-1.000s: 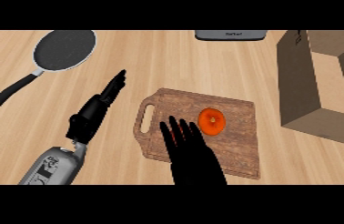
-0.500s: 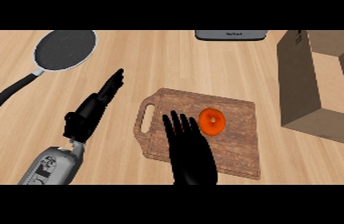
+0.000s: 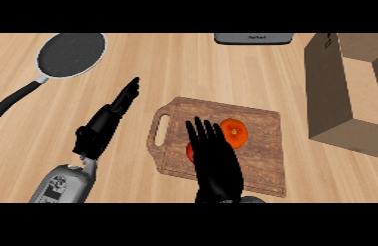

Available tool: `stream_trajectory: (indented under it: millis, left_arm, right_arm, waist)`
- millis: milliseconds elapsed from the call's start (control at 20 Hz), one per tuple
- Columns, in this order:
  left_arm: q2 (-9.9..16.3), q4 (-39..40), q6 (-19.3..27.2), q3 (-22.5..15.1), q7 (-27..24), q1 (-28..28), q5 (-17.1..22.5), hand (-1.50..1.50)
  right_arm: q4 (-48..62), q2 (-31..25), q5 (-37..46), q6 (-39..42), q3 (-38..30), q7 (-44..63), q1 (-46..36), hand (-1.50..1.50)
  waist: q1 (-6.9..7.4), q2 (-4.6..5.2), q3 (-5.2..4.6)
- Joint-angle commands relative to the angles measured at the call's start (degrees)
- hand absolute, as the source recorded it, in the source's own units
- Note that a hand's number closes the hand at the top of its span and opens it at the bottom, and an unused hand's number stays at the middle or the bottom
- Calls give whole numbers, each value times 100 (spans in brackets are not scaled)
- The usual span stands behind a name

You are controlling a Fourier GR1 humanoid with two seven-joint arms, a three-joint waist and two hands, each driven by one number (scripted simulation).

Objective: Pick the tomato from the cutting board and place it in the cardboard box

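The orange-red tomato [image 3: 235, 132] lies on the wooden cutting board [image 3: 262, 155] in the middle of the counter. My right hand [image 3: 215, 160] hovers over the board with straight fingers, open, its fingertips just left of the tomato. A small red patch [image 3: 190, 151] shows at that hand's left edge. The open cardboard box [image 3: 336, 90] stands at the right, apart from the board. My left hand [image 3: 105, 124] is open over the bare counter left of the board, fingers pointing up and to the right.
A black frying pan [image 3: 71, 54] lies at the far left, its handle running towards the left edge. A grey appliance [image 3: 252, 38] sits at the top edge. Bare wood lies between board and box.
My right hand has slid a little forward over the board, fingertips now level with the tomato. The left hand, tomato and box have stayed put.
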Motion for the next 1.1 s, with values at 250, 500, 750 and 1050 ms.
stream_trajectory:
  millis: [250,500,750,1050]
  left_arm:
    - [-325,44,-260,178,83,-42,-421,0]
    - [-92,-299,-610,557,122,236,-275,0]
    - [-491,-393,-454,473,373,65,-580,0]
    - [-779,-203,-369,385,305,114,-847,0]
  right_arm:
    - [605,113,-127,-64,117,-61,-8,-150]
    - [1146,114,-214,-411,128,-90,-194,-150]
    - [1120,114,-93,-470,455,19,63,-150]
    - [1930,113,-205,-541,128,-75,-606,-150]
  waist:
    - [4,3,0]
    - [24,2,0]
    - [14,-1,0]
    - [28,4,0]
